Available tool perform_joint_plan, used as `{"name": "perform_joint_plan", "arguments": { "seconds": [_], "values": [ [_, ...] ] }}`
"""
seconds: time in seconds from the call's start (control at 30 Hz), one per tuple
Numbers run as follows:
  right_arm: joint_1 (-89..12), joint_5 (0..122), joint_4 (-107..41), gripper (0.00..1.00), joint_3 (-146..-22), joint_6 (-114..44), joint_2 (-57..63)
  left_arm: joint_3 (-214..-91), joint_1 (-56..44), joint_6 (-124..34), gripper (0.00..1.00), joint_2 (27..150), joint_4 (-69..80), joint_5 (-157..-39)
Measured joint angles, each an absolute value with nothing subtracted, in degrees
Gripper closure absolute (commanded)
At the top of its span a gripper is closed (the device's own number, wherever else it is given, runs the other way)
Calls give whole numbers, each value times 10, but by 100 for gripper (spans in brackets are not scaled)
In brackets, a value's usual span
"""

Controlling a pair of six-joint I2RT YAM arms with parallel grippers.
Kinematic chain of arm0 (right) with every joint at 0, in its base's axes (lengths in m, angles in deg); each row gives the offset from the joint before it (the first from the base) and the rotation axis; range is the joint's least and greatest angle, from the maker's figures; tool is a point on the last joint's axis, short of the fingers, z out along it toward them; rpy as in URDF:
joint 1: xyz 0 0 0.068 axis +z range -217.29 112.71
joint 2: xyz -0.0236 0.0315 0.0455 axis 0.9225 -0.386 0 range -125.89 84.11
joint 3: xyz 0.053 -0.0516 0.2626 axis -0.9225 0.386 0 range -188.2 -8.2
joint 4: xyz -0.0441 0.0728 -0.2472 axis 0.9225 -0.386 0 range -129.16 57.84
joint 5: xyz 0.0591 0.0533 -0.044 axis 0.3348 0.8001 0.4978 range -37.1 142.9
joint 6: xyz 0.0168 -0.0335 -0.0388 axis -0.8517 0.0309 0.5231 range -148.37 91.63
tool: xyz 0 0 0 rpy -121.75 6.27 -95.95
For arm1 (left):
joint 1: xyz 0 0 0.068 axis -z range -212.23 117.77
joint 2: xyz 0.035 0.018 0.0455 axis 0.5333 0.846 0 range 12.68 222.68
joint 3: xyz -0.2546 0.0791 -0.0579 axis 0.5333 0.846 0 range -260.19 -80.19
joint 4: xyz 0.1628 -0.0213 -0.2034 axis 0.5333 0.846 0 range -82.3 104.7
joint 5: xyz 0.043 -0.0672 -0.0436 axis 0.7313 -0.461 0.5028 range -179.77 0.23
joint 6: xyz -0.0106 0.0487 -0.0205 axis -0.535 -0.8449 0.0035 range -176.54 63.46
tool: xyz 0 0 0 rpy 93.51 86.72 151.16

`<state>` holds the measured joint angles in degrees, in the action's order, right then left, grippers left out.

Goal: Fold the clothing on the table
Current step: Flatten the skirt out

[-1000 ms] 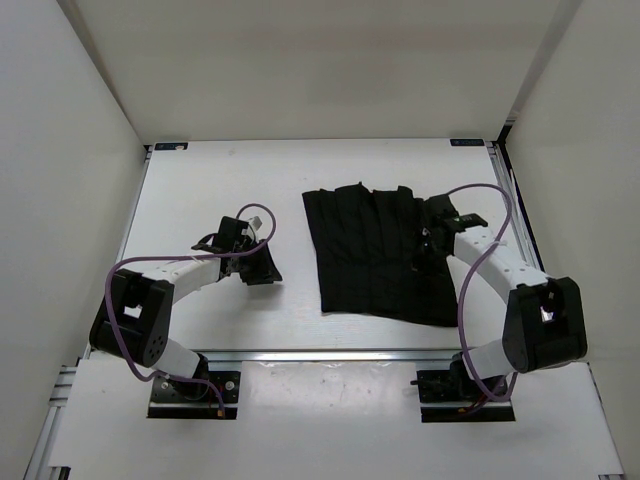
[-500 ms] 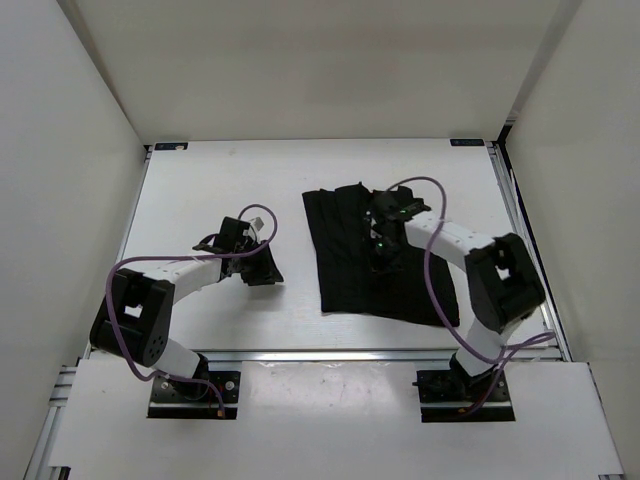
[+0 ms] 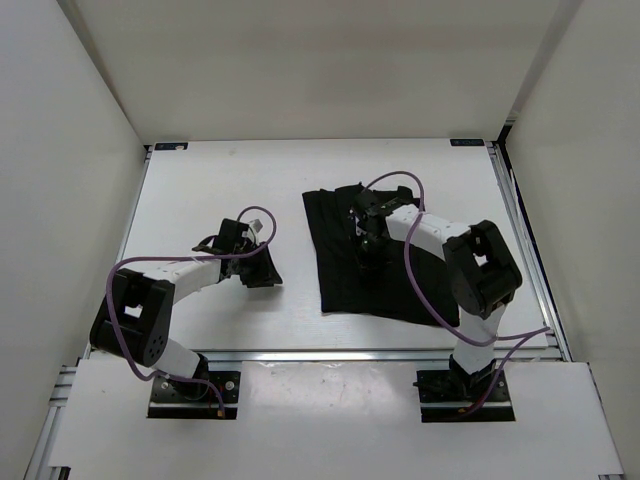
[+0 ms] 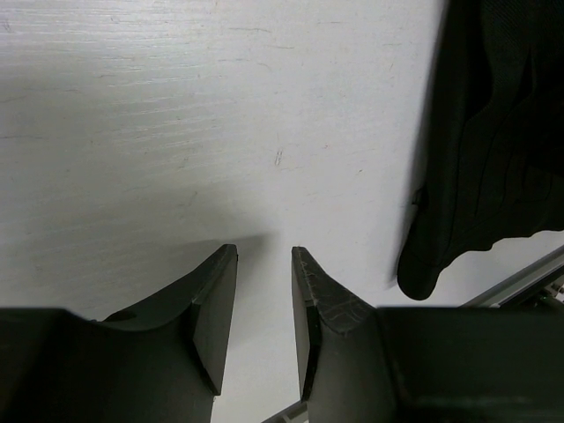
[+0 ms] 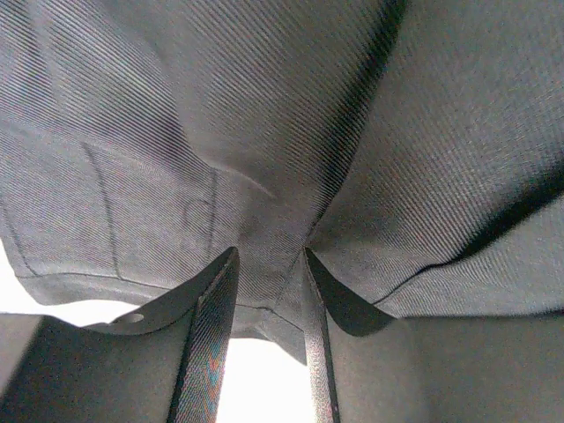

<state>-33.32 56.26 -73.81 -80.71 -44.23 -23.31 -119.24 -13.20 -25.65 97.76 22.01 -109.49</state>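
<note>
Top external: clothing (image 3: 340, 262) is spread right of centre on the worktop (image 3: 200, 180). The left pincer (image 4: 264, 257) is held half-open, empty; the right pincer (image 5: 270, 257) is parted against the clothing, nothing gripped.

Black clothing (image 3: 345, 270) with fine ribbed weave; white table (image 3: 230, 180); purple cables (image 3: 398, 175); black fingers (image 4: 211, 308).

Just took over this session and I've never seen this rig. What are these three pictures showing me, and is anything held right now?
Two robot arms are bolted at the near edge of a white table. The wide picture looks down from above and behind them; the other two come from a camera on each wrist, looking past its own jaws. The black clothing lies right of centre. The left arm is over bare table beside it, jaws apart and empty. The right arm reaches onto the clothing, jaws apart over a crease; nothing looks gripped.
</note>
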Motion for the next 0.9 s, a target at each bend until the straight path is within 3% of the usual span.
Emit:
{"name": "perform_joint_plan", "arguments": {
  "seconds": [0.47,0.9],
  "values": [
    [-384,469,-743,61,-840,-447,-239,-1192,-133,-257,58,978,221,-1095],
    [-381,465,-740,60,-918,-434,-282,-1192,-142,-257,58,978,223,-1095]
  ]
}}
